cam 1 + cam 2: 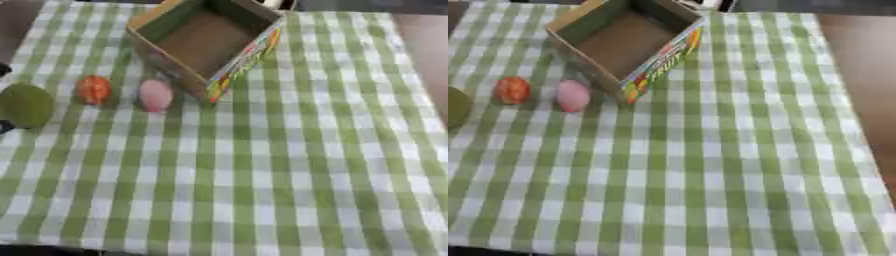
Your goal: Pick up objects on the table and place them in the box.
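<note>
Green-and-white checked cloth (289, 175) covers most of the table, nothing fancy. The open box (662, 62) sits at the far side, turned corner-on to me, and looks empty inside.

Three things are lined up in a row on my left: a green ball (26, 105) at the edge, an orange egg (94, 89) next, then a pink egg (155, 95) just beside the box's near corner. Neither egg looks longer front-to-back than across.

My right hand isn't in the shot at all. My left hand (3, 126) might be those dark bits just above and below the green ball at the left edge, but I can't tell if it's released, clenched or grasping the ball.

So my guess is everything's a left-arm job. The whole row is on that side, and the box lies right of it and a bit farther out.
</note>
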Action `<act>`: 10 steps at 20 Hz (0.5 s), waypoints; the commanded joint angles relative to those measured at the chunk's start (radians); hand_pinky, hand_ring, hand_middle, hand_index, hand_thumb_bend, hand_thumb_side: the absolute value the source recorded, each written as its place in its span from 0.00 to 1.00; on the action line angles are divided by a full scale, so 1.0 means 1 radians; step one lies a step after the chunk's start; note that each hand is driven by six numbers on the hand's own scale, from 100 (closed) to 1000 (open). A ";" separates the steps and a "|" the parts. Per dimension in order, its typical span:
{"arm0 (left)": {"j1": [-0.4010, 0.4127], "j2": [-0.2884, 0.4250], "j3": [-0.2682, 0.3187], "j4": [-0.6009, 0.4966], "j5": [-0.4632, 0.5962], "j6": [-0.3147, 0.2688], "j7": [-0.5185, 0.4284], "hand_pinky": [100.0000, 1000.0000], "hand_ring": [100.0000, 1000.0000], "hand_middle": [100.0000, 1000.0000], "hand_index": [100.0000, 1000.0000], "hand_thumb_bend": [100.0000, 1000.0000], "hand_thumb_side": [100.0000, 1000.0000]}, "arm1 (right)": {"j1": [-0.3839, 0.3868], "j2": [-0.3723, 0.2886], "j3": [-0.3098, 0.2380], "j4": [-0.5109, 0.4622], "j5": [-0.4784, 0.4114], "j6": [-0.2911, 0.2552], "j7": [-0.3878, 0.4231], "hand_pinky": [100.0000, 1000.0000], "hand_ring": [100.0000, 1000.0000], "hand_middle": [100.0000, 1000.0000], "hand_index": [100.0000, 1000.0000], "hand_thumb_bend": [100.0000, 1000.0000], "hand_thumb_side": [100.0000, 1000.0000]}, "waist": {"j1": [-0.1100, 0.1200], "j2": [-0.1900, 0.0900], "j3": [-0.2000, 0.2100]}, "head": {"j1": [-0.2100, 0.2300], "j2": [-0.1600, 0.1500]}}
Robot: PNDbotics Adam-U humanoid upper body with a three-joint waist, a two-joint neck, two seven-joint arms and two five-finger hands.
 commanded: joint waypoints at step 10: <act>-0.073 -0.031 -0.007 0.107 -0.090 -0.029 0.002 0.91 0.84 0.82 0.92 0.45 0.00 | -0.014 -0.016 -0.007 -0.016 -0.006 0.000 -0.001 0.73 0.76 0.51 0.82 0.00 0.47 | 0.002 -0.009 -0.009 | 0.015 -0.020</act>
